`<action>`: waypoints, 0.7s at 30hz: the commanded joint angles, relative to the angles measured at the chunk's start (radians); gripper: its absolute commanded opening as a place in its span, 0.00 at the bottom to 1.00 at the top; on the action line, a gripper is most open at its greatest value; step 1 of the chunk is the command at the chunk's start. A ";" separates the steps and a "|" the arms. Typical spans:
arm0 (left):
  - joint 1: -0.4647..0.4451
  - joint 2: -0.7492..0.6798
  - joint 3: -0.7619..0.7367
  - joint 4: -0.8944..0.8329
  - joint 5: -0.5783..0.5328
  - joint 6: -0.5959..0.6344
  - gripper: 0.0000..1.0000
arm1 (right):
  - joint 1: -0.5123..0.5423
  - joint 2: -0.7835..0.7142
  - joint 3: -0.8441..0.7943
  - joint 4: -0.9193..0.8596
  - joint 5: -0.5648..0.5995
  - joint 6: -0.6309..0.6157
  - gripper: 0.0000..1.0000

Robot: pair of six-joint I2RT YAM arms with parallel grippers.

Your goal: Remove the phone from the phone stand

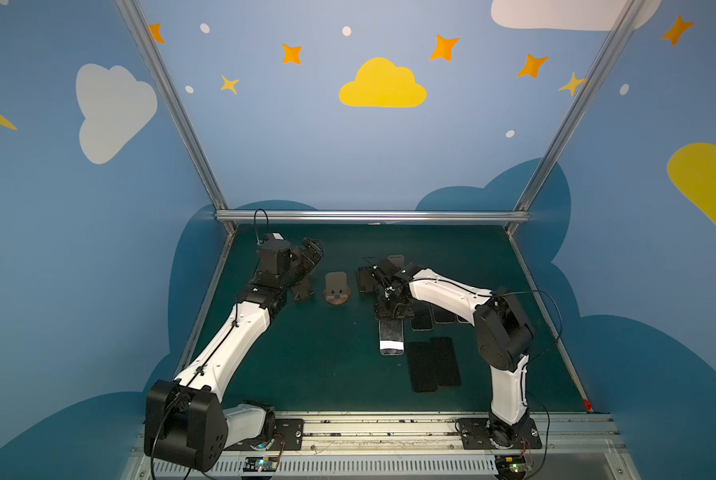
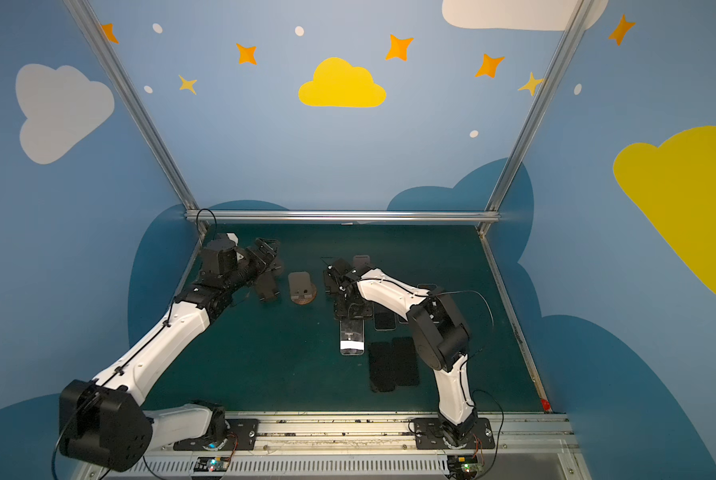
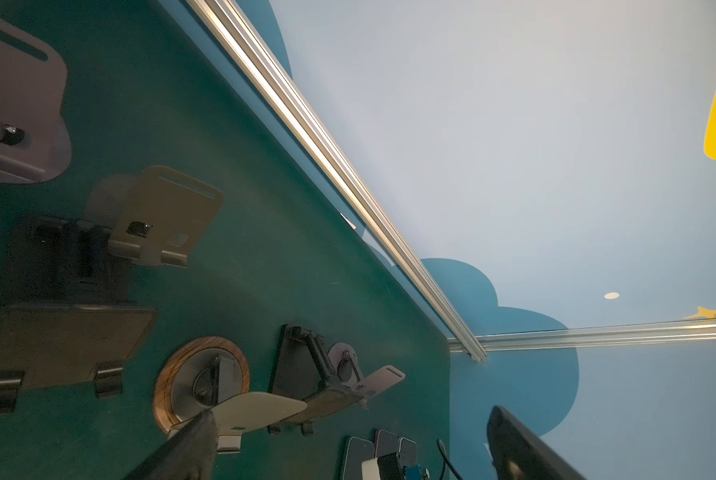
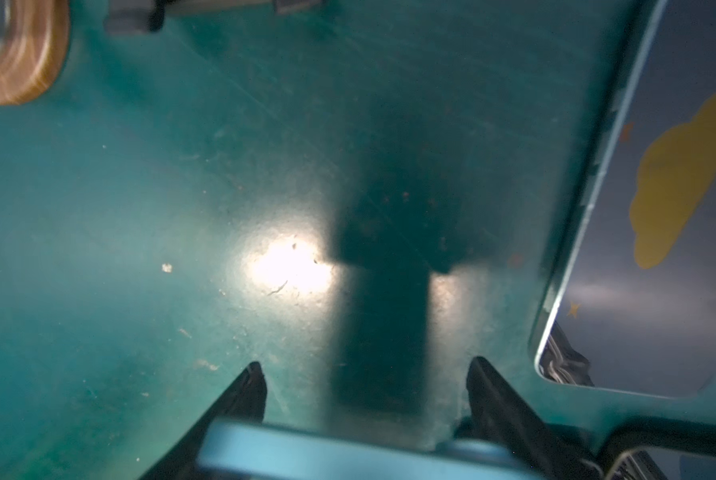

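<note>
Right gripper (image 1: 392,319): closed on the far end of the phone (image 1: 391,340). In the right wrist view the phone's light blue edge (image 4: 348,457) is seen clamped between the fingers (image 4: 248,390).

Phone is held off the black phone stand (image 1: 365,281), just in front of it, and is pointed lengthwise toward the near edge, low over the green mat (image 1: 306,365). Contact with the mat cannot be told.

A wood-based stand (image 1: 337,292) is noted to the left. Other phones (image 1: 433,365) are laid flat to the right.

Left gripper (image 1: 311,254): spread wide, nothing held, raised near the far left corner.
</note>
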State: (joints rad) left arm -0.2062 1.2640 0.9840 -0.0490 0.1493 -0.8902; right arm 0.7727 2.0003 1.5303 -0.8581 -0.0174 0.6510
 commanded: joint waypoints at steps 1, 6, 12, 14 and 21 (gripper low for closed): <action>-0.004 -0.015 0.033 0.005 0.004 0.016 1.00 | -0.009 0.028 -0.003 -0.024 -0.036 0.004 0.60; -0.004 -0.019 0.031 0.003 -0.007 0.023 1.00 | -0.027 0.066 0.010 -0.026 -0.043 -0.008 0.60; -0.004 -0.006 0.033 0.003 -0.004 0.023 1.00 | -0.049 0.098 0.035 -0.040 -0.014 -0.014 0.62; -0.003 -0.006 0.033 0.003 -0.002 0.023 1.00 | -0.051 0.115 0.053 -0.049 0.002 -0.023 0.61; -0.004 -0.005 0.031 0.003 -0.004 0.025 1.00 | -0.053 0.155 0.058 -0.032 0.008 -0.024 0.63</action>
State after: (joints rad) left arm -0.2062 1.2640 0.9840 -0.0494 0.1486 -0.8864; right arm 0.7277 2.1147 1.5810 -0.9005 -0.0498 0.6361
